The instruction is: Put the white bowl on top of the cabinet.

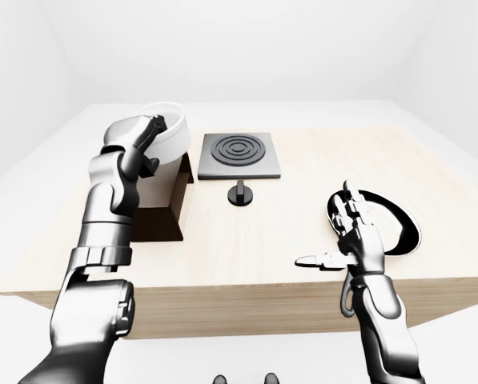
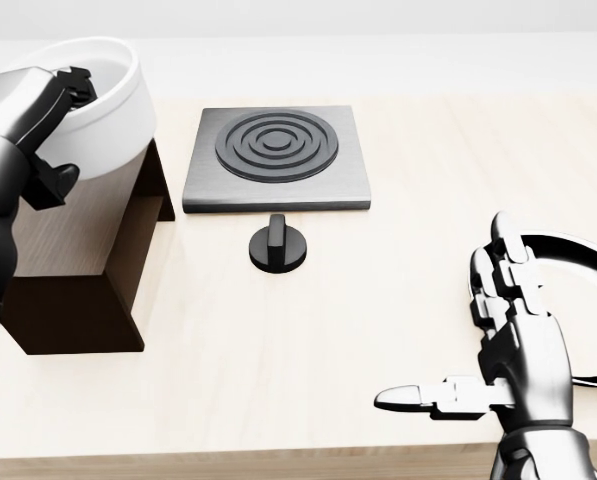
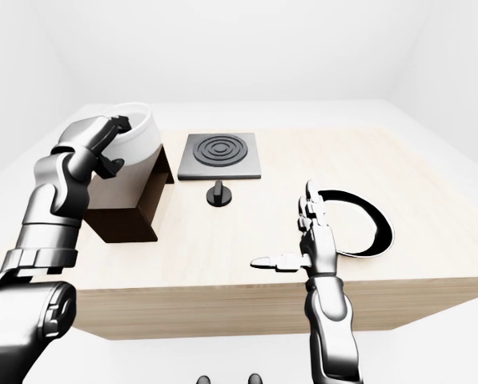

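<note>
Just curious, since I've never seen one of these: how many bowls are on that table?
1. The white bowl is held above the dark cabinet at the head view's upper left, with the left robot hand gripping its rim.

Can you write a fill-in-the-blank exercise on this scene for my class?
1. The white bowl is gripped by the robot's ____ hand.
2. The bowl is above the dark ____.
3. The right hand holds ____.
4. The black knob sits just below the square ____ in the head view.

Answers: left; cabinet; nothing; burner plate
</note>
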Controlling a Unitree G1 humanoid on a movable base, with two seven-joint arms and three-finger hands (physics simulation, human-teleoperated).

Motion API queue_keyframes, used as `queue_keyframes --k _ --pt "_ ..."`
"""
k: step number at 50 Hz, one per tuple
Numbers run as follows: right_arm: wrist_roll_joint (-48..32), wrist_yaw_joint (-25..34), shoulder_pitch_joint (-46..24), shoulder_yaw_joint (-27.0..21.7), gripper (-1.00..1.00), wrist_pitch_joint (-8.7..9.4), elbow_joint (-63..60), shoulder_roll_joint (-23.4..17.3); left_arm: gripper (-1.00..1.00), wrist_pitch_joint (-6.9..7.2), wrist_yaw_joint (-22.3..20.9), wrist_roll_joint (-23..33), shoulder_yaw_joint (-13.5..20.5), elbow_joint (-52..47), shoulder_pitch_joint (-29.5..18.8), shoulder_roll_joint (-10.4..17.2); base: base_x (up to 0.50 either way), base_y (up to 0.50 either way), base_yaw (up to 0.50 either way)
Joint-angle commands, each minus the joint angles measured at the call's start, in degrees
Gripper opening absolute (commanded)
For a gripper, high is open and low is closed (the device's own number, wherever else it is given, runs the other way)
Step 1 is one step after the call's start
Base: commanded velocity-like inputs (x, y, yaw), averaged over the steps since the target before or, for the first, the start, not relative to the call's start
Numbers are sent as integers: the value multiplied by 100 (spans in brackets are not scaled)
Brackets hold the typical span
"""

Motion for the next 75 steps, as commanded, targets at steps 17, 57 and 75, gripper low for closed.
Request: queue_keyframes --k 17,57,75 --pt "-39 -29 -23 43 100 0 79 11 -100 0 1172 -485 -18 1295 -320 311 0 0 0" --pt "-72 -26 -20 89 100 0 141 3 -100 0 970 -388 178 58 617 349 0 0 0" --pt "-119 -46 -6 148 100 0 181 20 -100 0 1098 -430 253 94 788 389 0 0 0"
